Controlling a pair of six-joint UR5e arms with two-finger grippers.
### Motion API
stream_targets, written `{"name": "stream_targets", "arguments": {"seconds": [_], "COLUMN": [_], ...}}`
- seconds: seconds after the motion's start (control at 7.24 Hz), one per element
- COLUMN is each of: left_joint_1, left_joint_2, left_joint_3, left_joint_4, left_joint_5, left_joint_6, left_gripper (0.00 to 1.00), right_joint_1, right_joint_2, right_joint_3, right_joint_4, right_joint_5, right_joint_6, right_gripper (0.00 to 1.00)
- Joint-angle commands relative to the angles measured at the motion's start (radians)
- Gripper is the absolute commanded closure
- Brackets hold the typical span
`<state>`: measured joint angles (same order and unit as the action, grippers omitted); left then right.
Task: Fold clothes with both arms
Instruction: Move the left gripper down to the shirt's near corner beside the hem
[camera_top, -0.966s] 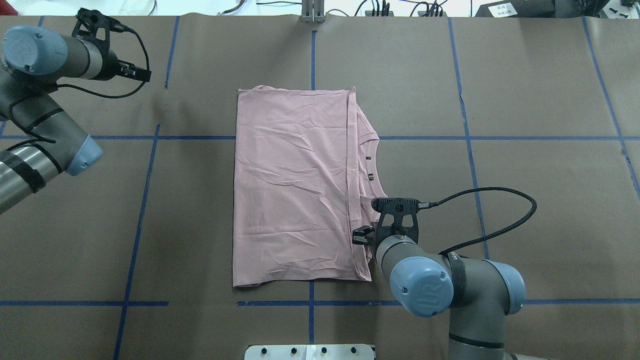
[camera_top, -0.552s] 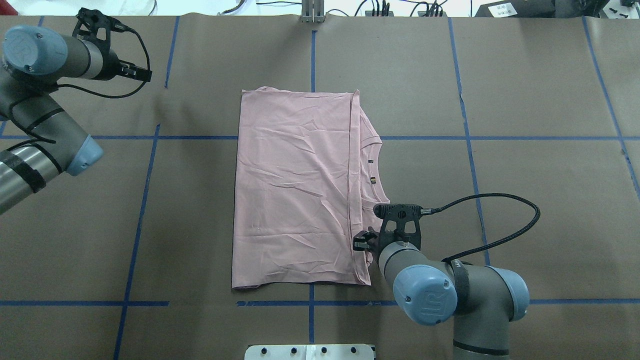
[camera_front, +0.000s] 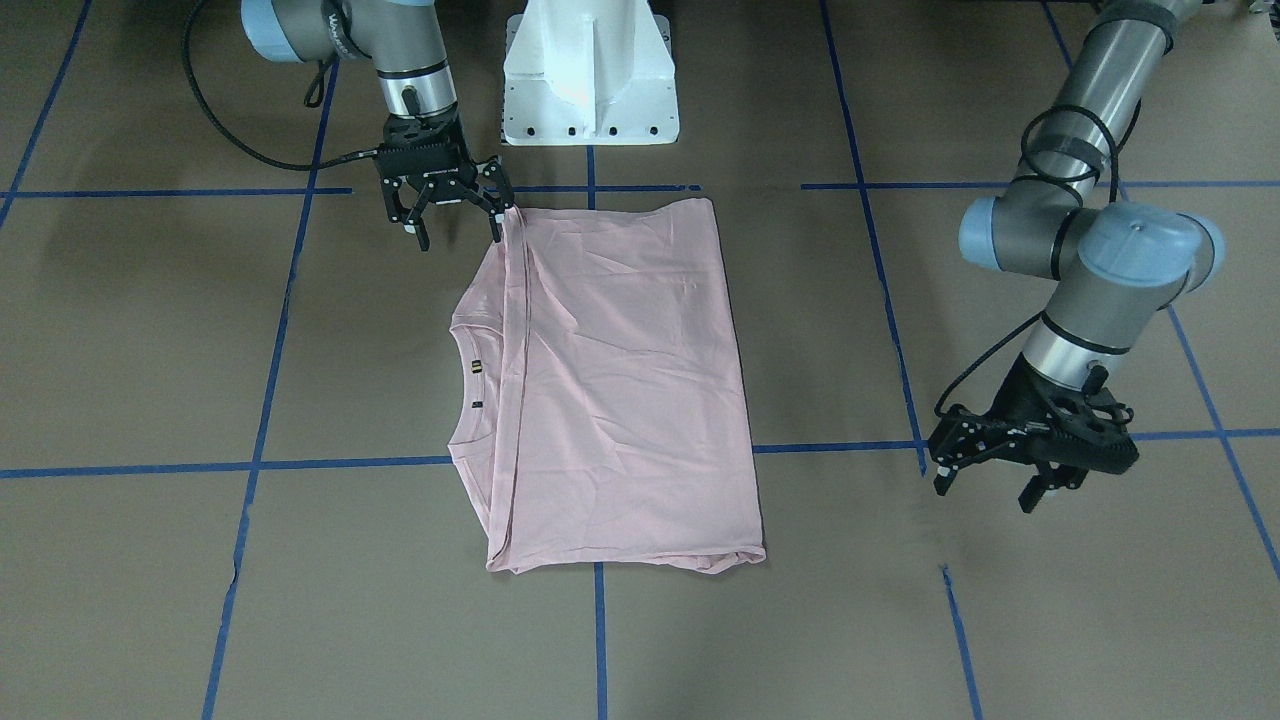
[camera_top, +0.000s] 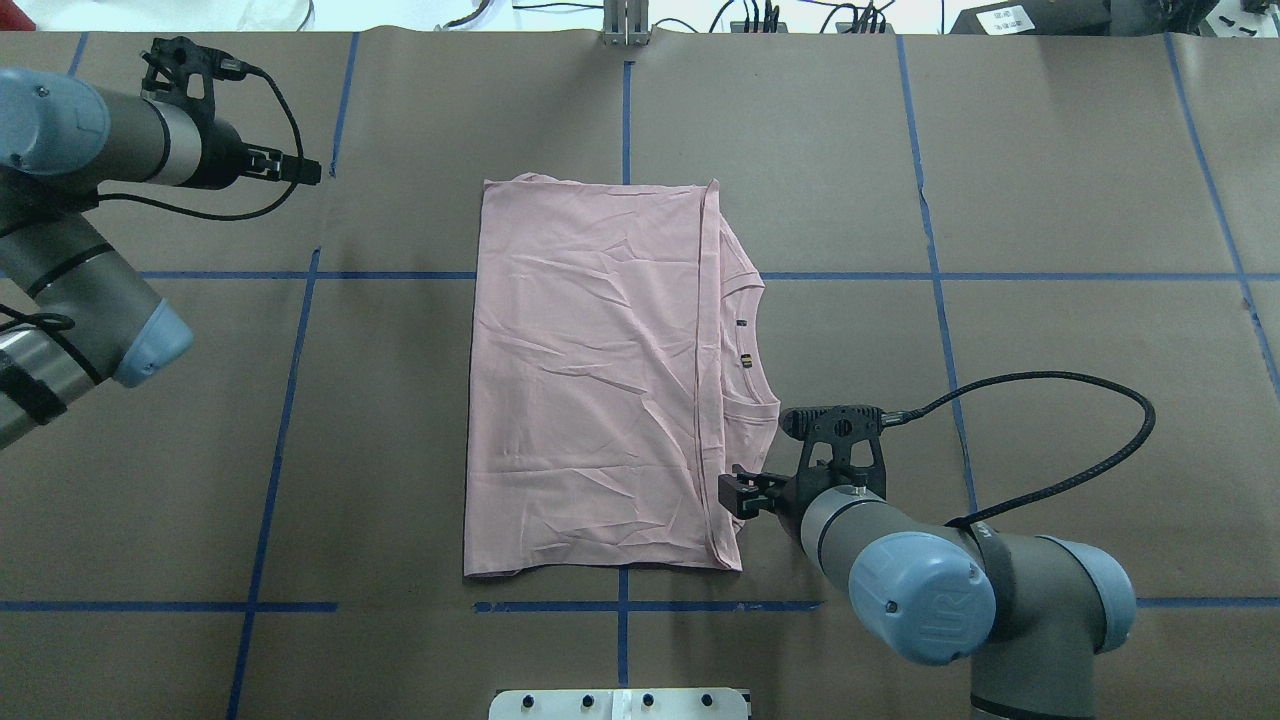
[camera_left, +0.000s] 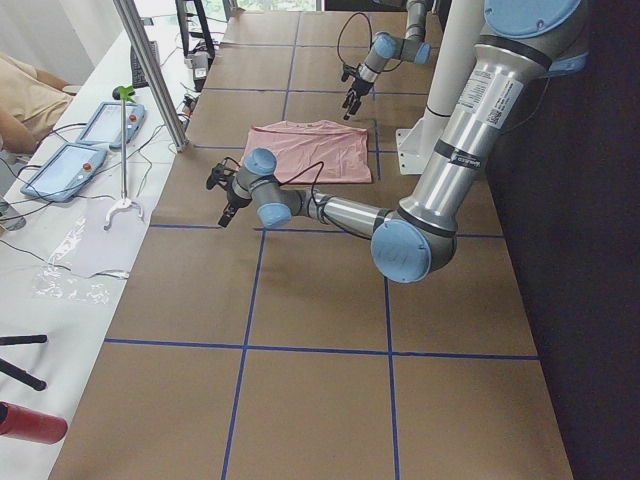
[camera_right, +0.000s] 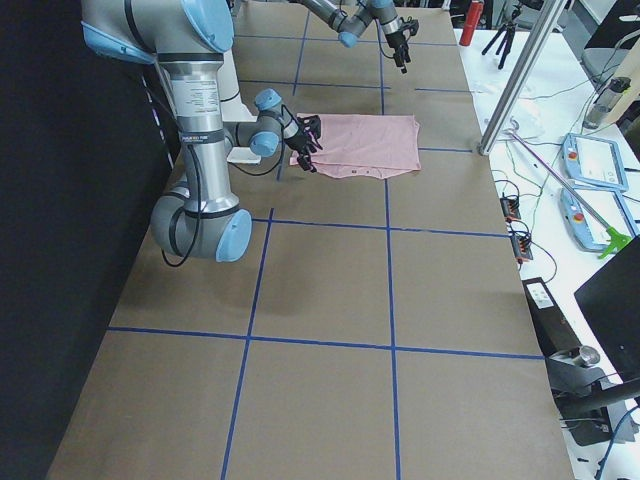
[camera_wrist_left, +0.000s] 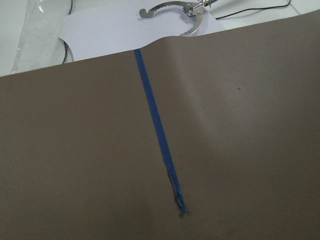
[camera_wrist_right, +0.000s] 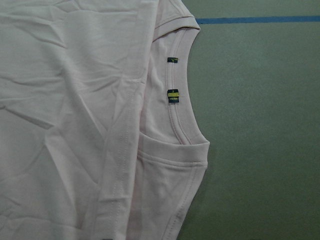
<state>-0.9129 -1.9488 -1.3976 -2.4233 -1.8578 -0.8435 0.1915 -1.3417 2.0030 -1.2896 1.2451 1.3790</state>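
The pale pink T-shirt (camera_top: 590, 370) lies folded into a tall rectangle mid-table, back side up, its print hidden. Its ribbed collar (camera_wrist_right: 175, 120) with small dark tags pokes out on the robot's right. It also shows in the front view (camera_front: 620, 380). My right gripper (camera_front: 457, 232) is open, jaws spread wide, low at the shirt's near right corner; one fingertip (camera_front: 497, 228) is at the folded hem. In the overhead view this gripper (camera_top: 735, 495) sits against the shirt's right edge. My left gripper (camera_front: 985, 490) is open and empty, hovering well off the shirt's far left.
The brown paper table (camera_top: 1050, 200) carries a grid of blue tape lines (camera_top: 290, 380). The white pedestal base (camera_front: 590, 70) stands at the robot's edge. A side bench with tablets (camera_left: 60, 165) and cables runs along the far edge. The left wrist view shows mostly paper and tape (camera_wrist_left: 155, 130).
The shirt's far edge shifted slightly right, then settled. My right gripper drew back toward the robot's right along the shirt's edge. My left gripper moved a little toward the shirt.
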Motion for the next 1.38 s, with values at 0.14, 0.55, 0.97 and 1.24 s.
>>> {"name": "stream_targets", "arguments": {"seconds": [0.14,0.55,0.97,1.24], "left_joint_1": [0.239,0.551,0.701,0.735], "left_joint_2": [0.231,0.298,0.187,0.174], "left_joint_3": [-0.388,-0.589,-0.58,-0.572], "left_joint_4": [0.029,0.154,0.327,0.36], "left_joint_5": [0.055,0.285,0.428,0.428], "left_joint_6": [-0.351,-0.699,-1.01,-1.028], "left_gripper": [0.0,0.0,0.33,0.36], "right_joint_1": [-0.003,-0.003,-0.003,-0.003], "right_joint_2": [-0.008,-0.007,-0.005,-0.007], "right_joint_3": [0.022,0.02,0.02,0.02], "right_joint_4": [0.004,0.004,0.006,0.006], "right_joint_5": [-0.003,-0.006,-0.006,-0.006], "right_joint_6": [0.008,0.025,0.025,0.025], "right_gripper": [0.0,0.0,0.0,0.0]}}
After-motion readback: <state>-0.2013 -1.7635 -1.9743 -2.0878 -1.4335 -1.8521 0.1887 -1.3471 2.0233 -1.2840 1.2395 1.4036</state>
